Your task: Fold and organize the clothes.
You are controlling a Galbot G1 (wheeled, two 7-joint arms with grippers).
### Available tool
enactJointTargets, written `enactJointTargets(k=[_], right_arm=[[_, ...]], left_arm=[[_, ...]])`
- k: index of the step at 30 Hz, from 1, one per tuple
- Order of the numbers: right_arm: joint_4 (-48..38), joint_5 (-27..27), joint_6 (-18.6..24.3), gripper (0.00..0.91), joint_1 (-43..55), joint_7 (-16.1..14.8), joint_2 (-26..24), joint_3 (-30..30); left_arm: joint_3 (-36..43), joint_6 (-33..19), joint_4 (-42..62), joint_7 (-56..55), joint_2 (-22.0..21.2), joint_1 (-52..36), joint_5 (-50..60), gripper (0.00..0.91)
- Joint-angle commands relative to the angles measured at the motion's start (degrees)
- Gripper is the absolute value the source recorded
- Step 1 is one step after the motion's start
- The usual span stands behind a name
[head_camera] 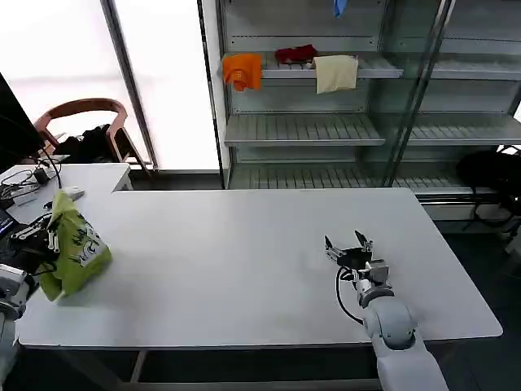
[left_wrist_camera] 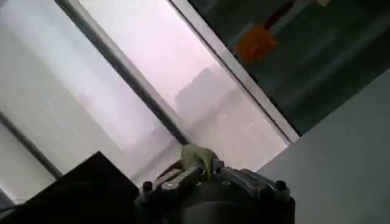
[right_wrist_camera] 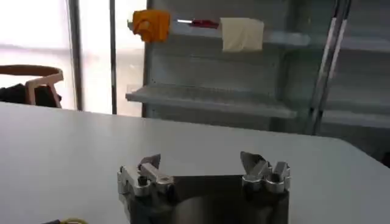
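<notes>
The lime-green T-shirt (head_camera: 75, 248) hangs bunched above the white table's (head_camera: 228, 252) left edge, its faint print facing out. My left gripper (head_camera: 50, 230) is shut on its top; in the left wrist view a tuft of the green fabric (left_wrist_camera: 198, 157) pokes out between the closed jaws of that gripper (left_wrist_camera: 196, 173). My right gripper (head_camera: 348, 245) rests low over the table's right half, open and holding nothing, far from the shirt. In the right wrist view this gripper (right_wrist_camera: 204, 164) has its fingertips (right_wrist_camera: 150, 162) spread wide over bare tabletop.
An orange cloth (head_camera: 242, 70), a red cloth (head_camera: 295, 54) and a cream cloth (head_camera: 335, 72) hang on the shelving behind the table. A side table (head_camera: 81, 175) with cables and devices stands at far left, a wooden chair (head_camera: 85, 110) behind it.
</notes>
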Motion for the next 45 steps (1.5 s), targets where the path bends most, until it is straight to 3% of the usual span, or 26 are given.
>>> enactJointTargets(k=[1, 3, 6, 13, 15, 16, 17, 18, 19, 28, 32, 39, 45], right_arm=[[-0.68, 1.47, 0.89, 0.907, -1.94, 0.30, -0.96, 2.01], [-0.79, 2.51, 0.89, 0.907, -2.27, 1.50, -1.08, 2.40], [-0.46, 2.93, 0.76, 0.907, -2.86, 1.80, -1.51, 3.04], [0.38, 2.55, 0.59, 0.907, -3.36, 1.66, -1.63, 2.63], [0.96, 2.19, 0.35, 0.907, -3.45, 1.48, -1.33, 2.13], [1.16, 2.04, 0.27, 0.907, -3.45, 1.40, -1.27, 1.94], [1.43, 1.80, 0.07, 0.907, -3.42, 1.19, -1.17, 1.61], [1.85, 1.38, -0.23, 0.907, -3.32, 0.87, -1.05, 1.26], [2.10, 1.27, -0.44, 0.907, -3.26, 0.70, -0.99, 1.09], [6.04, 4.13, -6.06, 0.907, -1.83, -2.11, 0.30, -2.15], [7.83, 12.78, -12.36, 0.907, 0.33, 0.44, 1.50, -4.81], [7.88, 24.75, -12.71, 0.907, 2.95, 2.01, 1.89, -13.37], [6.21, 38.26, -12.69, 0.907, 5.00, 7.56, 2.20, -21.25]], left_arm=[[24.07, -2.87, -9.35, 1.83, -12.11, 3.43, 30.62, 0.010], [31.07, -4.14, -4.95, 0.16, -17.75, 3.39, 35.59, 0.010], [35.60, -1.72, -2.01, -0.87, -20.86, 1.69, 34.38, 0.010], [39.21, 6.59, -3.48, -6.09, -20.31, -6.29, 17.70, 0.030], [39.97, 7.12, -3.07, -7.83, -19.53, -8.03, 12.57, 0.242], [40.15, 7.45, -3.00, -8.06, -19.44, -8.27, 11.53, 0.494], [41.40, 8.01, -2.44, -8.98, -19.37, -8.49, 8.40, 0.504], [42.31, 8.16, -1.96, -9.50, -19.53, -8.59, 6.77, 0.645], [42.81, 8.27, -1.64, -9.82, -19.71, -8.67, 6.16, 0.897], [47.64, 9.15, 2.14, -15.42, -24.13, -12.98, -7.14, 0.907], [45.07, 6.77, -1.56, -13.93, -22.07, -12.71, -13.77, 0.907], [32.24, 4.69, -2.22, -12.09, -18.36, -11.65, -17.23, 0.907], [23.12, 4.10, -1.64, -12.04, -15.93, -8.67, -19.05, 0.907]])
